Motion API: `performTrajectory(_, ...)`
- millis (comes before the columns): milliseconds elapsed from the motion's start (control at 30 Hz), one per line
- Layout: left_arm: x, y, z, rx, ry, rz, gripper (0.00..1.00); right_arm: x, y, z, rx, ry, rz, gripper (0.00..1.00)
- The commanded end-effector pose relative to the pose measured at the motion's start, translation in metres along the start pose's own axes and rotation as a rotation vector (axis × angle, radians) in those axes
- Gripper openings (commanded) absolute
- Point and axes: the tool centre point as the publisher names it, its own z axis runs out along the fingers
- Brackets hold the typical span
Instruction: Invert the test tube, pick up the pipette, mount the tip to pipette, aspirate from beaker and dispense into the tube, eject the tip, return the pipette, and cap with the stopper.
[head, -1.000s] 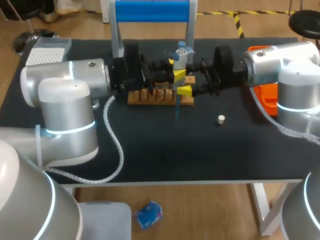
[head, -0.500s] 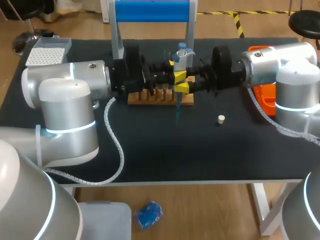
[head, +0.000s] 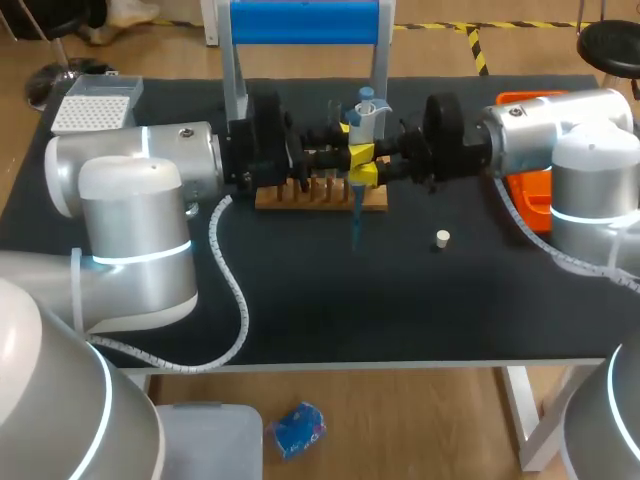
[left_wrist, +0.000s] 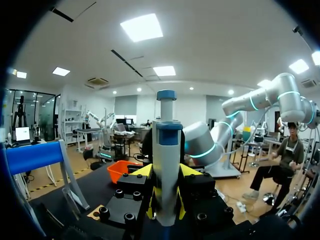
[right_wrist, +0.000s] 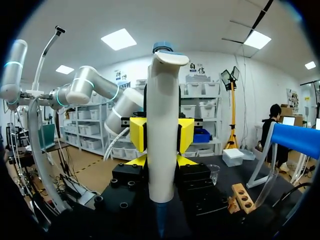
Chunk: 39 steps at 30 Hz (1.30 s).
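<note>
- When seen from above, the left tool (head: 352, 157) and the right tool (head: 367, 174) meet in the middle of the table (head: 300, 300), just over the wooden rack (head: 320, 193). Both are clamped tight on the pipette (head: 362, 112), one from each side. The pipette stands up straight, and its blue tip (head: 354, 222) hangs down in front of the rack. A small white stopper (head: 442, 238) lies on the table by itself, off to the right of the rack. An orange tray (head: 530, 190) sits under the right arm.
- From the left wrist, the pipette (left_wrist: 166, 165) stands right in the middle, with yellow fingers (left_wrist: 189, 171) pressed on both of its sides.
- From the right wrist, the pipette (right_wrist: 162, 125) is gripped the same way between yellow fingers (right_wrist: 137, 134). The rack (right_wrist: 242, 196) and a clear beaker (right_wrist: 214, 172) stand on the table off to one side of the tool.
</note>
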Motion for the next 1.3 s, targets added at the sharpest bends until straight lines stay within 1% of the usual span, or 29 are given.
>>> performTrajectory(33,0.002,0.000,0.002,-0.003,0.001,-0.002,0.00,-0.002,-0.002,-0.001,-0.002,0.004,0.001,0.00)
performTrajectory(133,0.002,0.001,0.002,0.008,-0.009,-0.002,0.00,-0.002,-0.002,-0.001,-0.001,0.005,0.001,0.00)
performTrajectory(167,0.001,0.000,0.002,0.018,-0.014,0.007,1.00,-0.002,-0.002,-0.001,0.000,0.005,0.001,0.00)
performTrajectory(333,-0.003,-0.004,-0.006,0.030,-0.046,0.003,1.00,-0.002,-0.002,-0.008,0.001,-0.005,-0.004,0.00)
performTrajectory(433,-0.006,-0.008,-0.016,0.077,-0.062,-0.010,1.00,-0.001,-0.005,-0.016,-0.007,-0.020,0.000,0.00)
performTrajectory(500,-0.008,-0.011,-0.022,0.060,-0.084,0.002,1.00,0.000,-0.007,-0.023,-0.006,-0.028,0.001,0.00)
performTrajectory(633,-0.014,-0.012,-0.032,0.062,-0.127,-0.003,1.00,0.004,-0.008,-0.039,-0.009,-0.052,0.000,0.00)
performTrajectory(667,-0.016,-0.012,-0.034,0.076,-0.139,-0.015,1.00,0.006,-0.008,-0.043,-0.009,-0.059,-0.002,0.00)
performTrajectory(833,-0.016,-0.012,-0.034,0.076,-0.139,-0.015,1.00,0.013,-0.005,-0.066,-0.011,-0.088,-0.015,0.00)
performTrajectory(1067,-0.016,-0.012,-0.034,0.076,-0.139,-0.015,1.00,0.016,0.007,-0.099,-0.024,-0.100,-0.050,0.00)
performTrajectory(1133,-0.016,-0.012,-0.034,0.076,-0.139,-0.015,1.00,0.016,0.011,-0.112,-0.005,-0.103,-0.070,0.00)
performTrajectory(1300,-0.016,-0.012,-0.034,0.076,-0.139,-0.015,1.00,0.014,0.027,-0.151,-0.008,-0.125,-0.104,0.00)
